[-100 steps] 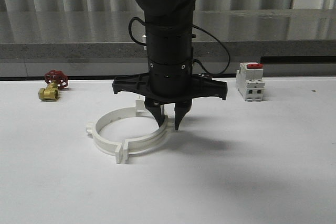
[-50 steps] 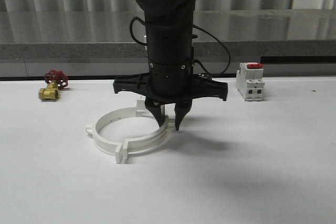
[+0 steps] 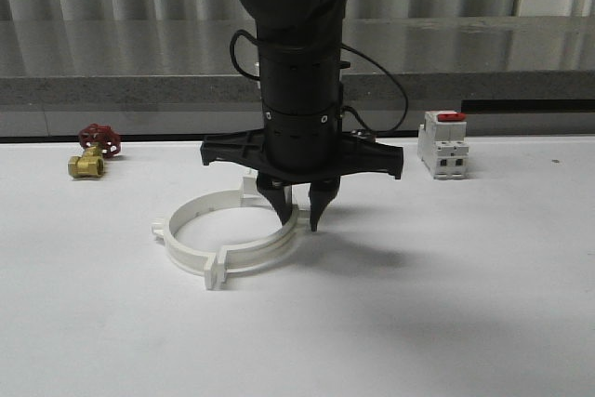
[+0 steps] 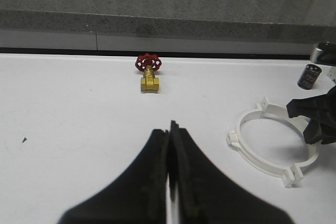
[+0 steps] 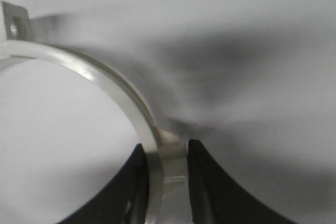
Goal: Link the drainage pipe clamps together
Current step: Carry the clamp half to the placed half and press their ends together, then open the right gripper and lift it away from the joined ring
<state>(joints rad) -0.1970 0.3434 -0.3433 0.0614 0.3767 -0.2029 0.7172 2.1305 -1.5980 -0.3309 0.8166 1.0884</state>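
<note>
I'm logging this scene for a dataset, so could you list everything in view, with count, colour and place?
drainage pipe clamps: two, white, mid-table, forming one ring.
valve: one, brass body with red handwheel, far left of the table.
breaker: one, white with red switch, far right of the table.
small cylinder: one, dark, beyond the ring in the left wrist view.
table: one, white, under everything.
ledge: one, grey, behind the table.
right tool: black, fingers astride the ring's right side.
left tool: black, fingers together, over bare table.
</note>
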